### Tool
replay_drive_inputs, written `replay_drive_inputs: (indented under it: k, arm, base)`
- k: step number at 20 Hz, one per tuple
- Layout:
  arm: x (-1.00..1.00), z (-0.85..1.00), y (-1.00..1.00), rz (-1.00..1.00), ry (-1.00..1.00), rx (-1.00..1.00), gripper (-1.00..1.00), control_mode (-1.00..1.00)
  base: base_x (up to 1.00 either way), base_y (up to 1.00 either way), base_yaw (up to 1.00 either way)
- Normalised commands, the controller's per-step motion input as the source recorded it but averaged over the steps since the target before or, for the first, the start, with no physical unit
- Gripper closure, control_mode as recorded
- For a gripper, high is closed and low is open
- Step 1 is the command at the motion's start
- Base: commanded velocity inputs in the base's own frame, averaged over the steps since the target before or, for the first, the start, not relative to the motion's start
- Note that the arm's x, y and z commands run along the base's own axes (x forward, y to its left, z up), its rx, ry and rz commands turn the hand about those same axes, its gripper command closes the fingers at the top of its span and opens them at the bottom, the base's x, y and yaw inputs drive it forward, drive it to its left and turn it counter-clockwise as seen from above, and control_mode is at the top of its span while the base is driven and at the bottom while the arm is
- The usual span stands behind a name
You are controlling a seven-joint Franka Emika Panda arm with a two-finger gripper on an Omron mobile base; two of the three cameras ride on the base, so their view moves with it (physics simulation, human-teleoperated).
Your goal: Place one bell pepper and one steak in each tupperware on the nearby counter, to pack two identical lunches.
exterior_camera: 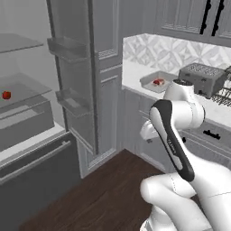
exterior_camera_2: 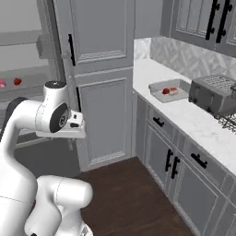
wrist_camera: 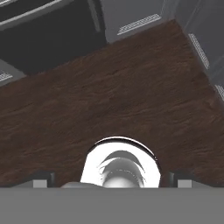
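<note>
Gripper point(wrist_camera: 112, 181): jaws spread wide and holding nothing; the hand view looks down at the dark wood floor point(wrist_camera: 109, 100), with the two finger tips point(wrist_camera: 41, 180) far apart at the bottom edge.
Arm: folded in close to the base, hand pointing at the floor, well apart from both fridge and counter.
Tupperware point(exterior_camera_2: 169, 90): shallow grey tray on the counter point(exterior_camera_2: 193, 120), left of the toaster point(exterior_camera_2: 214, 94); red and pinkish contents already lie in it, too small to name. A second tupperware cannot be made out.
Fridge: door open; one small red item point(exterior_camera: 6, 95) on a shelf point(exterior_camera: 27, 90) in the left base view, and a red one point(exterior_camera_2: 17, 81) beside a pink one point(exterior_camera_2: 2, 83) in the right base view. Likely pepper and steak, but not certain at this size.
Pepper handling (judgement): light, stiff hollow shell, glossy and rounded, so it may roll or slip; pinch across the widest part of the body, not the stem.
Steak handling (judgement): soft, flat, floppy and slick; take it across the short side near the middle so it does not sag out.
Risk (judgement): the low shelf above leaves little room, so a level approach from the front suits better than one from above.
</note>
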Motion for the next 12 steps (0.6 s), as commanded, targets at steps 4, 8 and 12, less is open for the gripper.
replay_drive_inputs:
  k: [4, 8, 12]
  arm:
    - [0.00, 0.00, 0.00, 0.00, 0.00, 0.00, -1.00, 1.00]
    - [0.00, 0.00, 0.00, 0.00, 0.00, 0.00, -1.00, 1.00]
    - [0.00, 0.00, 0.00, 0.00, 0.00, 0.00, -1.00, 1.00]
  base:
    - [0.03, 0.57, 0.78]
    - [0.19, 0.45, 0.75]
    - [0.79, 0.19, 0.52]
